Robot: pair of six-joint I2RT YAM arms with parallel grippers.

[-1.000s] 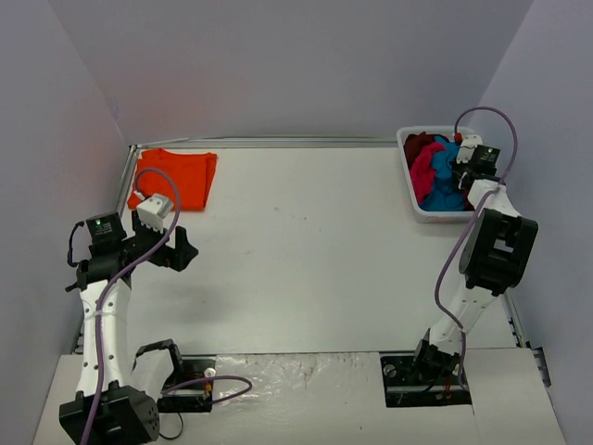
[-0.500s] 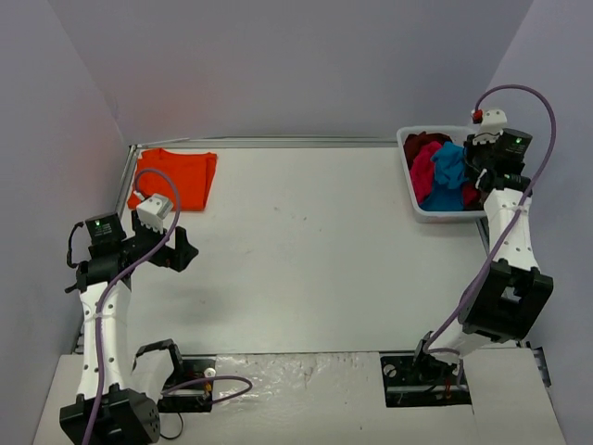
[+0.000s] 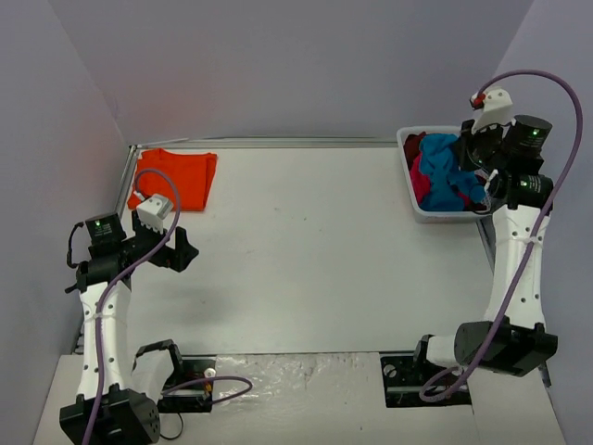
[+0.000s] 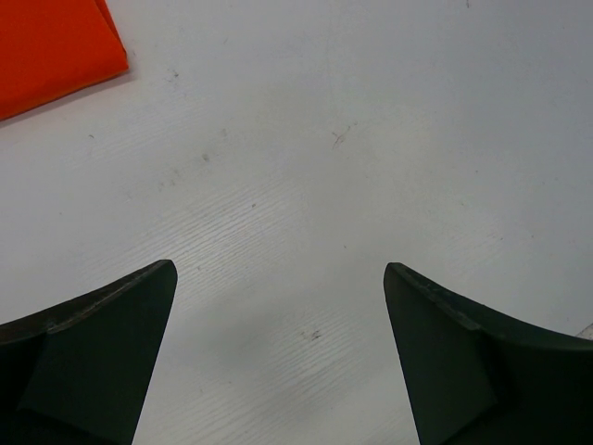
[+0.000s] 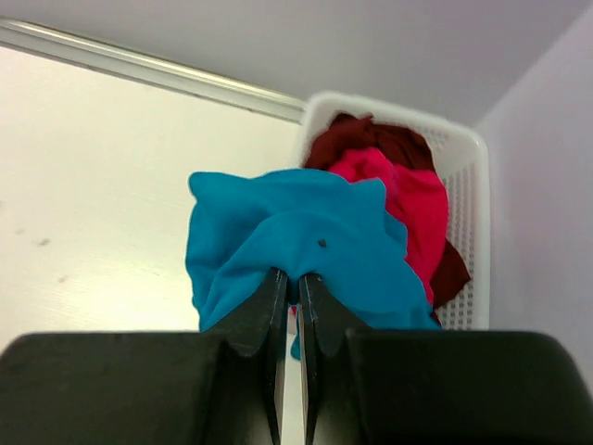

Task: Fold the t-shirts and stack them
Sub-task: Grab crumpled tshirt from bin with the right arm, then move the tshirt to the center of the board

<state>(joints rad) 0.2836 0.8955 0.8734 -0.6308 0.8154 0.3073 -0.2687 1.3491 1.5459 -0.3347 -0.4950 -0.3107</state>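
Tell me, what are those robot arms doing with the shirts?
The right gripper is shut on the teal-blue t-shirt, holding it up over the white basket, where the pink t-shirt and the dark red t-shirt lie. The left gripper hangs open above the table, holding nothing. The orange t-shirt lies folded at the far left corner.

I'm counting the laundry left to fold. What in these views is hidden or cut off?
Dark red t-shirt: right wrist view, mostly buried under the magenta-pink t-shirt and teal-blue t-shirt.
Orange t-shirt: left wrist view, only a corner shows; the frame edge cuts the rest.
Basket floor: top and right wrist views, covered by the shirts.
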